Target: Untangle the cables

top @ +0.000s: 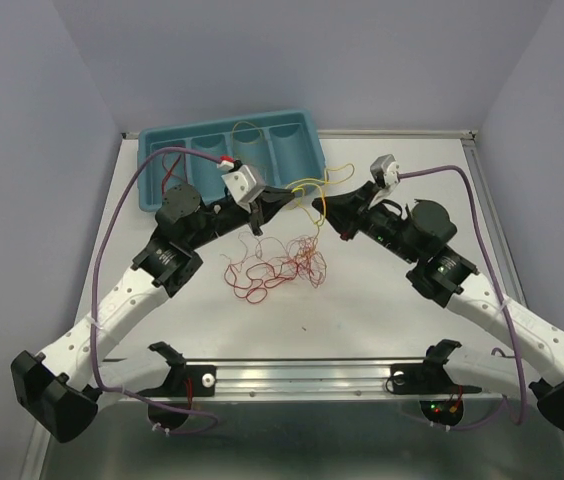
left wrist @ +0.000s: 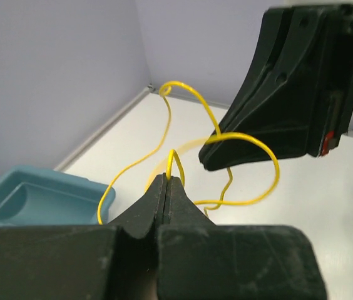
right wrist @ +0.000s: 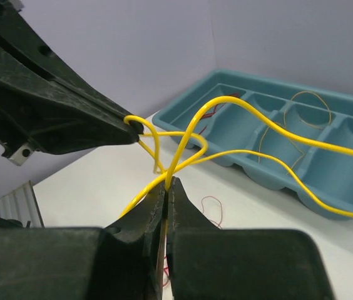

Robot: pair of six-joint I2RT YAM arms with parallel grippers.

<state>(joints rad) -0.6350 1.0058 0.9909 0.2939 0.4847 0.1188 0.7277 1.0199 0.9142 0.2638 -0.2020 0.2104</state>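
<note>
Your left end effector (left wrist: pixel 167 181) is pressed together on a yellow cable (left wrist: pixel 183 83). Your right end effector (right wrist: pixel 167 181) pinches yellow loops too, its tip close to the left one. Both are raised above the counter (top: pixel 382 300), just in front of the teal tray (top: pixel 162 150). The other cables (top: pixel 277 265), red and orange curls, lie tangled on the counter below, toward you.

No legible text or labels.
</note>
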